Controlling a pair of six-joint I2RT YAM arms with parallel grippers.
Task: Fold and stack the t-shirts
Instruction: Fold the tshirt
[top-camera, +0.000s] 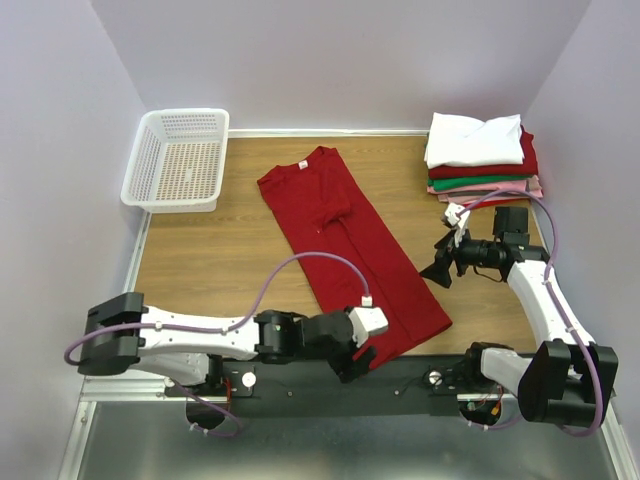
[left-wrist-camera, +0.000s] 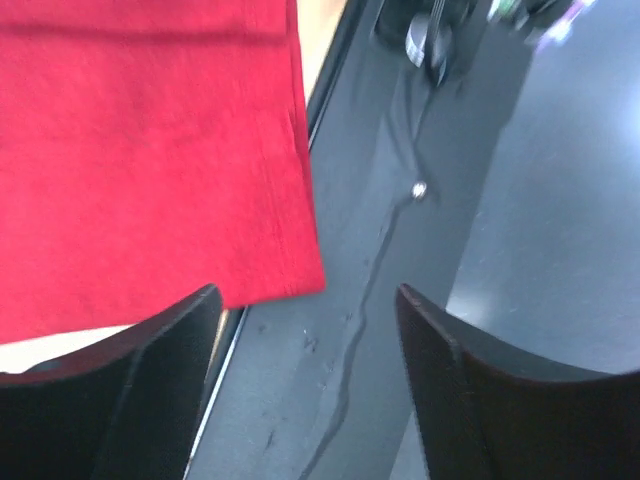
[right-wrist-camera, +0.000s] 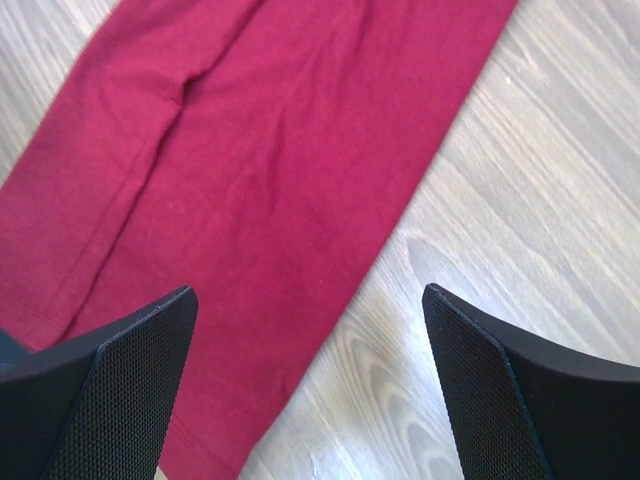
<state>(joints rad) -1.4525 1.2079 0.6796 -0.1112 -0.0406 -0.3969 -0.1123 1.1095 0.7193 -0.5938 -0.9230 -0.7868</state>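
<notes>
A large dark red t-shirt (top-camera: 345, 240) lies on the wooden table, folded lengthwise into a long strip from far left to near right. A stack of folded t-shirts (top-camera: 480, 155), white on top over dark red, green and pink, sits at the far right. My left gripper (top-camera: 358, 362) is open and empty at the shirt's near hem corner (left-wrist-camera: 290, 270), over the black front rail. My right gripper (top-camera: 440, 268) is open and empty, hovering just right of the shirt's right edge (right-wrist-camera: 400, 200).
A white mesh basket (top-camera: 178, 158) stands at the far left corner. The wooden table (top-camera: 210, 260) has bare wood left of the shirt. The black base rail (left-wrist-camera: 400, 300) runs along the near edge.
</notes>
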